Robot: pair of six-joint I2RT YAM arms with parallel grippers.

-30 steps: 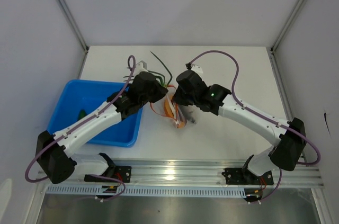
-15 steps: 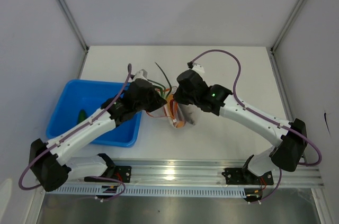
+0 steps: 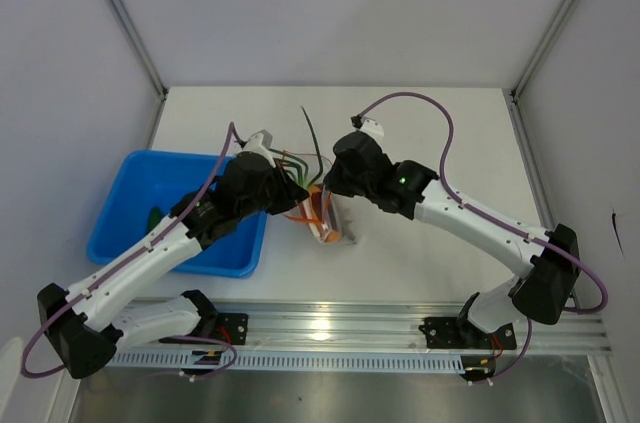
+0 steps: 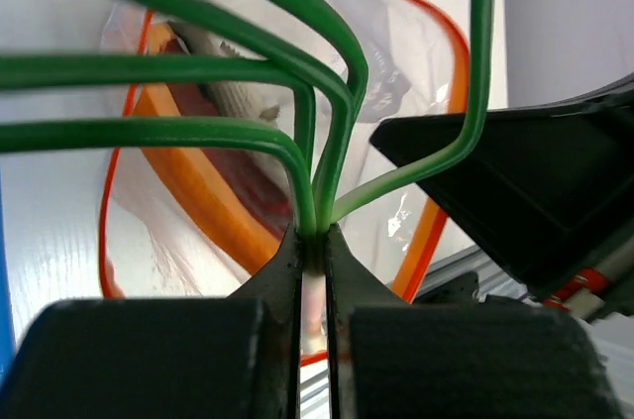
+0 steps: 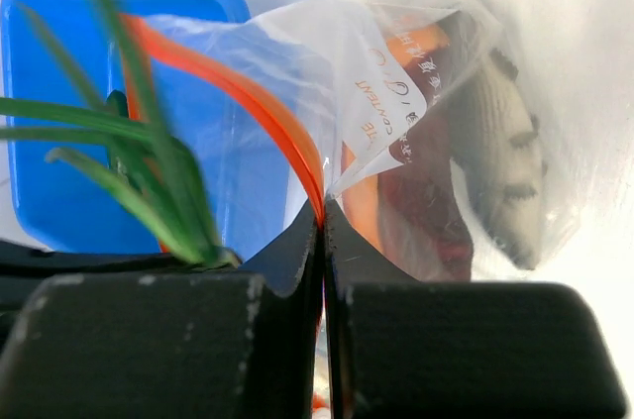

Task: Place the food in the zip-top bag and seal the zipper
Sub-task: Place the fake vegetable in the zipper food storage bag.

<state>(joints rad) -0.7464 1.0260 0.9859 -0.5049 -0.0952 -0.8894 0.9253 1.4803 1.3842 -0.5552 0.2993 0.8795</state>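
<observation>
The zip-top bag (image 3: 328, 223) is seen at mid-bench (image 3: 430, 263), held up between the two arms. It is clear and crinkled, and its red-orange zipper (image 5: 253, 97) loops round an open mouth. The right jaws are pressed fully together on that zipper edge. Inside the bag the flat dark-red meat slab (image 5: 426, 196) is lodged, its orange-tan rim (image 4: 213, 206) showing through the plastic, and a pale ribbed piece (image 5: 505, 157) lies beside it.

The left jaws are closed tight on the gathered ends of the dark-green stalks (image 4: 198, 132), just over the bag's mouth. From that pinch the thin stalks are fanned outward. In the overhead view the longest stalk (image 3: 313, 133) is aimed towards the far edge of the bench, leaning slightly left, while the shorter ones bend off to the left. The blue tray (image 3: 120, 233) is set to the left of the bag.
</observation>
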